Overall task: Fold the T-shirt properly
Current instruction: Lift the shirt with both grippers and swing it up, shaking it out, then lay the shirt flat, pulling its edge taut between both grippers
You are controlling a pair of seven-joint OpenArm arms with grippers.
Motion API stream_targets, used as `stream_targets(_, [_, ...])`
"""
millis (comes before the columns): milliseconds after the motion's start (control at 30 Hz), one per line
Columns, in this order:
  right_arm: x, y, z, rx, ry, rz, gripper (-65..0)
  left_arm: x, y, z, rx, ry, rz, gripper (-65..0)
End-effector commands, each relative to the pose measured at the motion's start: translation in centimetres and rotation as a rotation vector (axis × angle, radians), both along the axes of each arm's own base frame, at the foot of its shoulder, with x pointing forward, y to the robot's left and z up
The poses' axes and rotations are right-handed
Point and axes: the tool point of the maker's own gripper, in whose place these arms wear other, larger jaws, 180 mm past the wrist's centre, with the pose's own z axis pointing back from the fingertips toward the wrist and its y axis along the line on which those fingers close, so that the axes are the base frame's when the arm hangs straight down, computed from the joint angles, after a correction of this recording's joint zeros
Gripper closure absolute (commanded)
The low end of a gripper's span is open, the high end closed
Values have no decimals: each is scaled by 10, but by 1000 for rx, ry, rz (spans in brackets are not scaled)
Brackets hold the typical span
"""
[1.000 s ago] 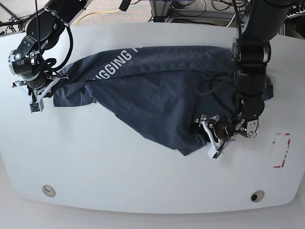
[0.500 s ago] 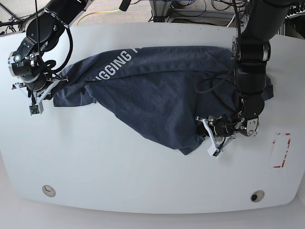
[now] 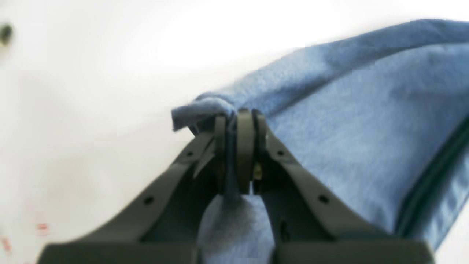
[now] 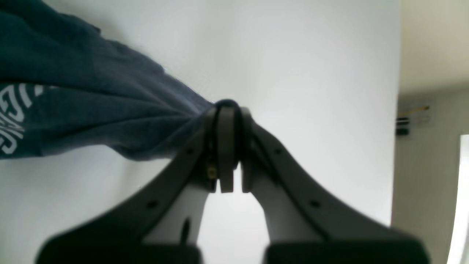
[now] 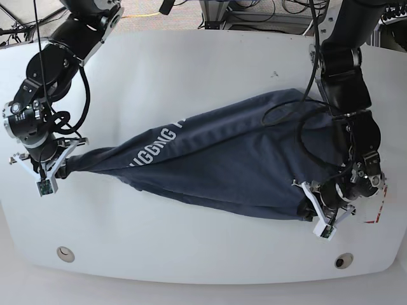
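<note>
Fabric is pinched in both end effectors. The left end effector [image 3: 240, 121] has its jaws pressed together on a bunched corner of the T-shirt [image 5: 235, 168]; in the left wrist view a small tuft of blue cloth pokes out past the tips, and more cloth hangs below between the two arms of the jaws. In the base view this left end effector [image 5: 313, 213] sits at the shirt's far right tip, raised above the desk [image 5: 191, 248].

The right end effector [image 4: 227, 110] is likewise closed tight on a gathered point of the T-shirt [image 4: 91, 102], the dark navy cloth fanning away from its tips to the left in the right wrist view. In the base view the right end effector [image 5: 62, 160] holds the shirt's far left tip.

Between the two end effectors the shirt lies stretched into a long, tapering shape across the desk, narrow at the right end effector and widening toward the left one, where it bulges upward near the left arm.

White printed lettering runs along the upper edge of the cloth, nearer the right end effector; the letters "UGGING" can be made out in the base view, with the start and end hidden in folds. The right wrist view shows a fragment of the same lettering [image 4: 13, 117], too cropped to read.

Red markings [image 5: 379, 206] lie on the desk just beyond the left end effector.
</note>
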Motion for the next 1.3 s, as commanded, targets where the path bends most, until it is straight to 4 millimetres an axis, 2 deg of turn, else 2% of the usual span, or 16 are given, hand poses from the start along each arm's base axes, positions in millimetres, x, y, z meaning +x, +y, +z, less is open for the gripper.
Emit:
stream_targets(0, [15, -3, 34, -44, -92, 14, 0, 9, 22, 45, 37, -109, 43, 0])
stream_targets(100, [34, 0, 69, -99, -162, 51, 0, 5, 41, 76, 109, -166, 75, 0])
stream_targets(167, [41, -2, 87, -129, -197, 60, 0, 5, 46, 98, 145, -216, 84, 0])
stream_targets(200, [46, -3, 103, -151, -228, 63, 0, 4, 51, 113, 173, -248, 93, 0])
stream_targets(300, [62, -2, 128, -177, -265, 84, 0, 5, 58, 150, 213, -326, 110, 0])
stream_targets(467, [89, -18, 182, -218, -321, 81, 0, 9, 77, 216, 269, -461, 152, 0])
stream_targets(533, [93, -24, 203, -228, -353, 70, 0, 7, 84, 235, 293, -490, 173, 0])
stream_targets(633, [94, -38, 246, -243, -424, 42, 0, -1, 103, 276, 311, -553, 243, 0])
stream_targets(700, [98, -35, 273, -264, -464, 51, 0, -6, 118, 304, 293, -598, 297, 0])
stream_targets(833, [97, -23, 311, -353, -514, 80, 0, -13, 126, 338, 271, -664, 334, 0])
stream_targets(900, [95, -20, 316, -372, -523, 86, 0, -14, 125, 341, 274, -673, 334, 0])
stream_targets(1000, [86, -13, 319, -408, -545, 88, 0, -16, 125, 331, 289, -651, 335, 0])
stream_targets(1067, [83, -11, 303, -423, -511, 92, 0, -17, 125, 324, 295, -636, 336, 0])
stream_targets(1167, [83, -5, 269, -430, -453, 118, 0, -14, 122, 293, 298, -572, 319, 0])
stream_targets(1233, [73, -4, 250, -442, -432, 119, 0, -20, 120, 275, 321, -546, 314, 0])
stream_targets(1267, [65, -6, 232, -431, -411, 113, 0, -25, 119, 264, 337, -531, 309, 0])
